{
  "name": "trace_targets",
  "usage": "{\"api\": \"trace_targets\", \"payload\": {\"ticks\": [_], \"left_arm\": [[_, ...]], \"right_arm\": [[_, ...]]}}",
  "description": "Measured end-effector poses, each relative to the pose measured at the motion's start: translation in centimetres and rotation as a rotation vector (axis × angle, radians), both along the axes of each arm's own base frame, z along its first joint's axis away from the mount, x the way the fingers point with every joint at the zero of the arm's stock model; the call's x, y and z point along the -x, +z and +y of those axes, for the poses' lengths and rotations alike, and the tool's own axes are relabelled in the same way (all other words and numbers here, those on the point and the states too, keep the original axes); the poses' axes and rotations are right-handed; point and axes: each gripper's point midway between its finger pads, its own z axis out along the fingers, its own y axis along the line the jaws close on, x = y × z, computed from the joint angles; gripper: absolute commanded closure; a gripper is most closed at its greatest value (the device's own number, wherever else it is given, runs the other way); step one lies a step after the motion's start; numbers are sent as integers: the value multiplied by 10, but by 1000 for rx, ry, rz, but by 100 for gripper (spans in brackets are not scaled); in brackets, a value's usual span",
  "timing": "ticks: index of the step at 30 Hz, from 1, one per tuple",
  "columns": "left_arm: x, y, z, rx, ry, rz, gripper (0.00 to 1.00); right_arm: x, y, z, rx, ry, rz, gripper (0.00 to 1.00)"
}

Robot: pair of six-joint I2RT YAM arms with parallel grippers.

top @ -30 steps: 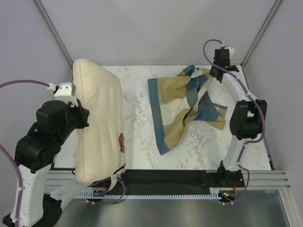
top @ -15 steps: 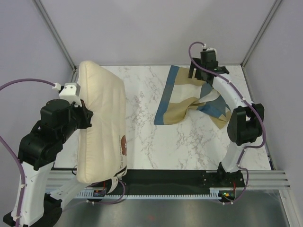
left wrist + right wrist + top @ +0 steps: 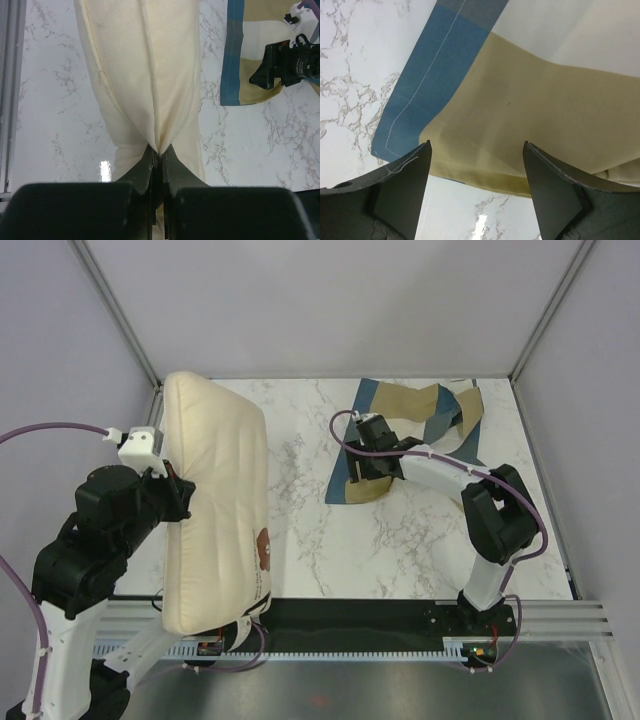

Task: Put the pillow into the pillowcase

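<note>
As left pincer grips it, pillow runs near-to-far.

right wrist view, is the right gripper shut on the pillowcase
No, the right gripper stands wide open over the pillowcase, with no cloth pinched between its fingers.

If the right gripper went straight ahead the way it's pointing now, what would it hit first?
Most likely the pillowcase: the open right gripper points down at its tan block near the blue edge, and the wrist view shows nothing between them.
</note>
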Motion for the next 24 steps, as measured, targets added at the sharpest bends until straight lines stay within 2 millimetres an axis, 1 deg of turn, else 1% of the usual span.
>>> {"api": "trace_targets", "payload": {"ticks": [4,6,8,10,12,13,14,17,18,19,20,21,22,23,24], "left_arm": [[2,1,1,3,0,-7,98],[2,0,0,2,-1,-4,98],[1,0,0,3,-4,-2,98],[2,0,-1,5,-8,-1,98],[2,0,-2,7,-13,0,98],[2,0,-2,7,-14,0,98],[2,-1,-2,8,-15,1,98],[1,-1,-3,6,-15,4,98],[1,-1,-3,5,-15,5,98],[1,-1,-3,5,-15,6,98],[0,-1,-3,5,-15,6,98],[0,-1,-3,5,-15,6,98],[1,-1,-3,5,-15,6,98],[0,-1,-3,5,-15,6,98],[0,-1,-3,5,-15,6,98]], "right_arm": [[10,-11,10,-16,24,7,12],[16,-16,12,-13,32,14,7],[20,-19,16,-10,42,17,4],[23,-21,19,-5,53,16,4],[25,-22,22,5,65,10,8],[26,-22,23,13,74,6,12],[27,-22,25,20,83,2,21],[29,-29,27,38,106,10,25],[31,-34,26,47,111,20,28],[32,-39,26,57,115,31,35],[34,-45,26,70,123,42,47],[33,-48,26,73,125,44,52],[32,-46,29,70,126,37,58],[32,-46,30,73,126,35,74],[33,-48,32,74,132,34,80]]}}
